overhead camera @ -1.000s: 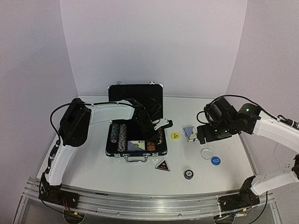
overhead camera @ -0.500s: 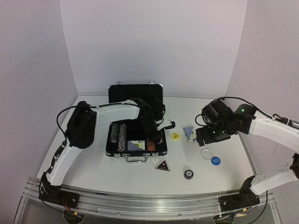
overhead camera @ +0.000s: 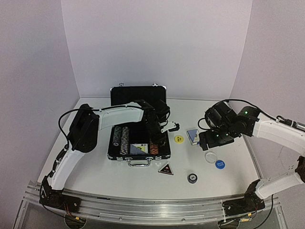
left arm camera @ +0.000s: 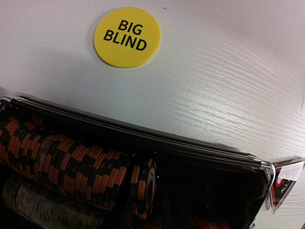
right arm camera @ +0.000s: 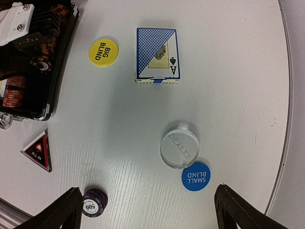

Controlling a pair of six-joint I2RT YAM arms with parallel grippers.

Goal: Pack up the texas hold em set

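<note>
An open black, silver-edged briefcase sits on a white surface, its lid standing upright at the far side and its handle facing the arms. Rows of striped poker chips lie inside, with an orange-and-black row along its right wall and a blue card deck near its front edge. The left fingers reach down into the right part of the briefcase. They are slightly open. Just right of the briefcase lies a yellow disc reading "BIG BLIND". A second blue deck lies face up farther right. The right fingers hover well right of the briefcase, spread wide and holding nothing. Below them are a clear disc marked "DEALER" and a blue disc marked "SMALL BLIND", the two touching or nearly so. In front of the briefcase's right corner lies a dark triangular marker reading "ALL IN". A small purple chip stack stands to the marker's right.
</note>
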